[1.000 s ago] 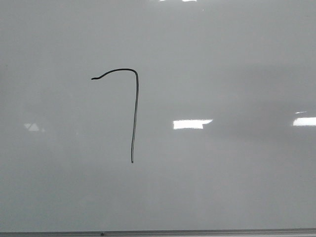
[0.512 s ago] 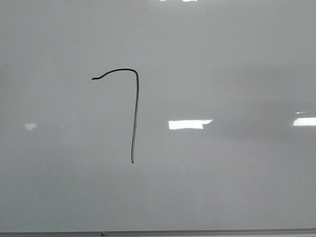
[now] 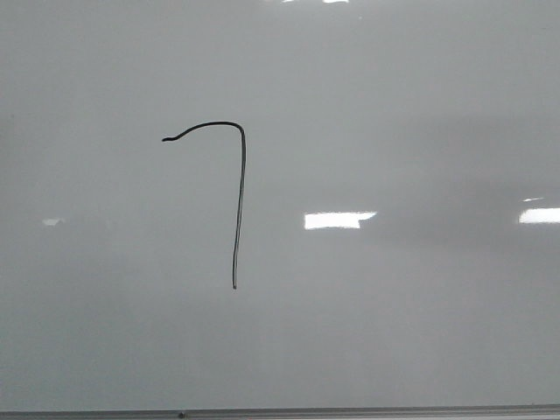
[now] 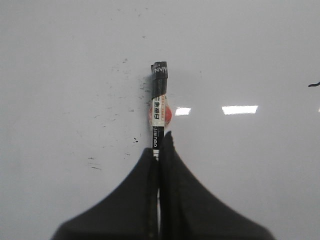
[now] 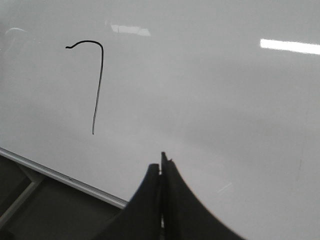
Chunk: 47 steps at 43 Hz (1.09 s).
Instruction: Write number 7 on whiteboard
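Note:
The whiteboard [image 3: 411, 114] fills the front view, glossy pale grey with glare patches. The number 7 [image 3: 239, 201] is drawn on it in thin black line, left of centre; it also shows in the right wrist view [image 5: 97, 85]. Neither gripper shows in the front view. In the left wrist view my left gripper [image 4: 159, 145] is shut on a black marker [image 4: 158, 107] with a white label, held over the whiteboard [image 4: 65, 65]. In the right wrist view my right gripper [image 5: 161, 167] is shut and empty above the whiteboard [image 5: 225, 110], near its edge.
The board's thin grey metal edge strip [image 3: 350, 411] runs along the near side and shows in the right wrist view [image 5: 65, 177], with a dark area beyond it. Small black specks [image 4: 136, 141] mark the board beside the marker.
The drawn 7 has not changed. Only the glare patches shifted a little on the board; the left one has faded.

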Tool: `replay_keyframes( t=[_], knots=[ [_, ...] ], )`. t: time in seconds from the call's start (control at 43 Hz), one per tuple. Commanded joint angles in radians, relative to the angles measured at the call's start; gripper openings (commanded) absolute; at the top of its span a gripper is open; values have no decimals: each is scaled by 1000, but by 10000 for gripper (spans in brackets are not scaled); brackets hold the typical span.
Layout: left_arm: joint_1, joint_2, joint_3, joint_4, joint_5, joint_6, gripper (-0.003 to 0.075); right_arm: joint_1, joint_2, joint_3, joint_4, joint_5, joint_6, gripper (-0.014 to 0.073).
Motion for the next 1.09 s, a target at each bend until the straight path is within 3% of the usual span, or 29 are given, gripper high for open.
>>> replay_keyframes(
  t=[0.0,0.721,0.93,1.07],
  knots=[
    [0,-15,4,1,-92,-12,-20,-8,2,-26,24,-66,-4,-69],
    [0,-15,4,1,-92,-12,-20,-8,2,-25,5,-100,-4,-69],
    [0,-15,4,1,-92,-12,-20,-36,-80,75,-70,-268,26,-69],
    [0,-15,4,1,-92,-12,-20,-107,-199,211,-191,-399,181,-69]
  ],
)
